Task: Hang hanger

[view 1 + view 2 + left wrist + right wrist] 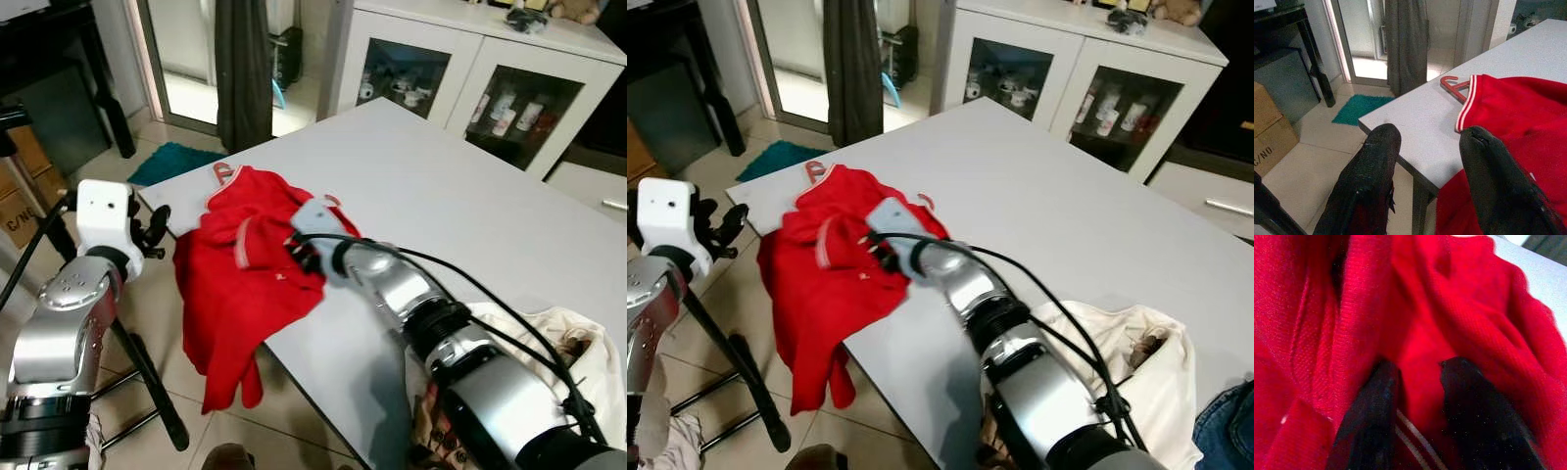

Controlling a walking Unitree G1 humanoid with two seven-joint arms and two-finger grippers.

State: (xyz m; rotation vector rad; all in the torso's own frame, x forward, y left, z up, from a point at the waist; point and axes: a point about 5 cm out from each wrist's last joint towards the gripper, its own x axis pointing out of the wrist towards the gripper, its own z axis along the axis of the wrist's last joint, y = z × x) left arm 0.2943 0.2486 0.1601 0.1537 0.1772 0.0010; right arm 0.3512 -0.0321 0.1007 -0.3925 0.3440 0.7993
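Left gripper, fingers spread and holding nothing, hovers off the table's left corner. Just right of it, the red shirt lies bunched on the white table, part of it draping over the near edge. The red hanger's hook pokes out at the shirt's far collar. Right gripper presses into the red fabric; whether it grips cannot be told.

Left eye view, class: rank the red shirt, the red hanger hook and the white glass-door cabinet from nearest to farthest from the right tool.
1. Red shirt: right tool is pressed into it.
2. Red hanger hook: at the shirt's far end.
3. White cabinet: beyond the table.
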